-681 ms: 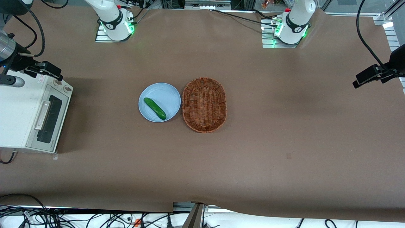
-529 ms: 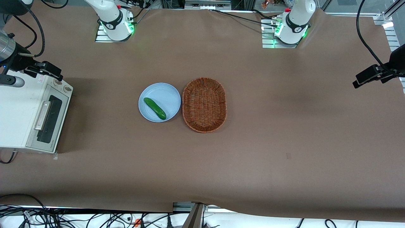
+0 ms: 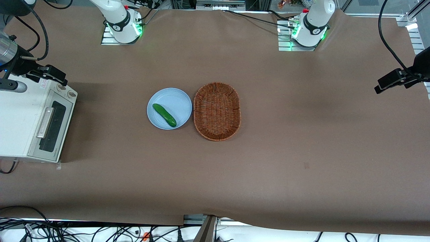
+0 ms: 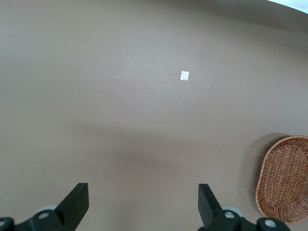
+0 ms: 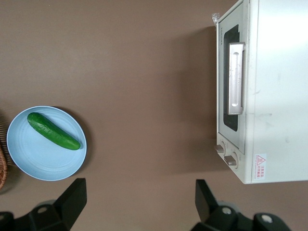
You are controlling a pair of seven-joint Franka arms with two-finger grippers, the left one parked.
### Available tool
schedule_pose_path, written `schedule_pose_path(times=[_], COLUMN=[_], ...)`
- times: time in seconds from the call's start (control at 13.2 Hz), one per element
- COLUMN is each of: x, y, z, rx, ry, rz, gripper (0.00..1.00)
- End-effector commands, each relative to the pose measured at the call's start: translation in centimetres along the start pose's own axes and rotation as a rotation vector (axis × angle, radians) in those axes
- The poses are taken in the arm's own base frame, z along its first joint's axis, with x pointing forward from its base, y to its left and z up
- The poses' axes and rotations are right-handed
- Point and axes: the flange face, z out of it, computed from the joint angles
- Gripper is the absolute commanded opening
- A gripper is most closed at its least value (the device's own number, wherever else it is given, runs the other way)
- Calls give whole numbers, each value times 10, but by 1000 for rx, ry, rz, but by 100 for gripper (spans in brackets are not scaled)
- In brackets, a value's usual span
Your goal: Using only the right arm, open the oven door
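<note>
Oven door [image 3: 50,129] shut, handle [image 5: 235,78] untouched, claw [image 5: 137,199] high above it, fingers apart.

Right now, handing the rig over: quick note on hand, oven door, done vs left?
Hand: open, holding nothing, up above the table near the oven's knob end, clear of the handle.
Oven door: shut, bar handle untouched; the oven sits at the working arm's end of the table.
Done: nothing on the door yet.
Left: bring the hand to the handle, grip it and pull the door open.
</note>
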Motion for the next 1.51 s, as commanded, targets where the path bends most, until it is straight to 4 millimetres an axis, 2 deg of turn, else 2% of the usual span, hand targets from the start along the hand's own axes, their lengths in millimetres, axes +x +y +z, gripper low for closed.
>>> schedule_pose_path(times=[0.0, 1.13, 1.29, 1.44], x=[-1, -2, 0, 6], y=[1, -3, -1, -1], z=[-6, -5, -2, 11], rx=[-7, -8, -8, -11], ry=[-6, -9, -13, -38], rz=[14, -15, -11, -11], gripper=[100, 100, 100, 100])
